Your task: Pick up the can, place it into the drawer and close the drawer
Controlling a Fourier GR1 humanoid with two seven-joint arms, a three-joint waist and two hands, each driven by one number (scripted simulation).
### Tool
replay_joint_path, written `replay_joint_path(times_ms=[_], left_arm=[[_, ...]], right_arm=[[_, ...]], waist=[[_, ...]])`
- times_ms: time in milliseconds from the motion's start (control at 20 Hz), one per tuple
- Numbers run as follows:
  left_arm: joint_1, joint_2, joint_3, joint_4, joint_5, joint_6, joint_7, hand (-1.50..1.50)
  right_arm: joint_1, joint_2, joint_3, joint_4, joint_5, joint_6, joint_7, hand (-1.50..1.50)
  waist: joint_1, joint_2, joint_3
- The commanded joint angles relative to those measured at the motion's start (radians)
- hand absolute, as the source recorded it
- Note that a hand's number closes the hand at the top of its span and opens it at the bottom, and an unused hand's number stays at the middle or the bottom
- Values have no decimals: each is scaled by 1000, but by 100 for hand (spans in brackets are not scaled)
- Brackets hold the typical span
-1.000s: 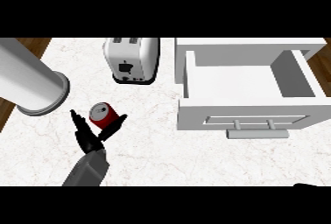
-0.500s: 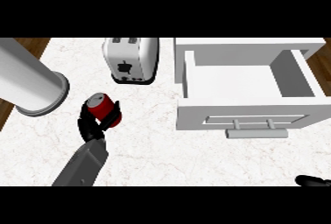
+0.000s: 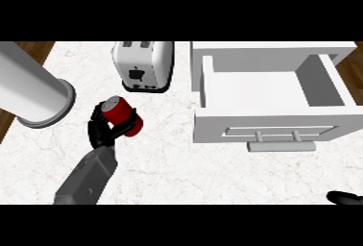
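Observation:
A red can with a grey top is held tilted above the white counter, left of centre. My left hand is curled round its lower side, fingers wrapping it from the left and below. The white drawer stands pulled open at the right, its inside bare, a grey handle on its front. Only a black tip of my right hand shows at the lower right edge; its fingers are hidden.
A white toaster stands at the back, just beyond the can. A big grey cylinder lies at the left. The marble counter stretches between the can and the drawer front.
My left hand has closed round the can and lifted it off the counter, tilting it. The forearm has shifted slightly forward. The right hand's tip has stayed in sight.

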Motion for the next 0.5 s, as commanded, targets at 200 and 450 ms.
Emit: replay_joint_path(times_ms=[200,450], left_arm=[[-46,18,-171,10,-135,-318,81,150],[-152,-3,-193,-64,-158,-260,238,150]], right_arm=[[4,-19,-27,42,-16,32,-49,-150],[70,35,17,-23,37,15,-54,-150]], waist=[[-4,1,1],[3,-4,1]])
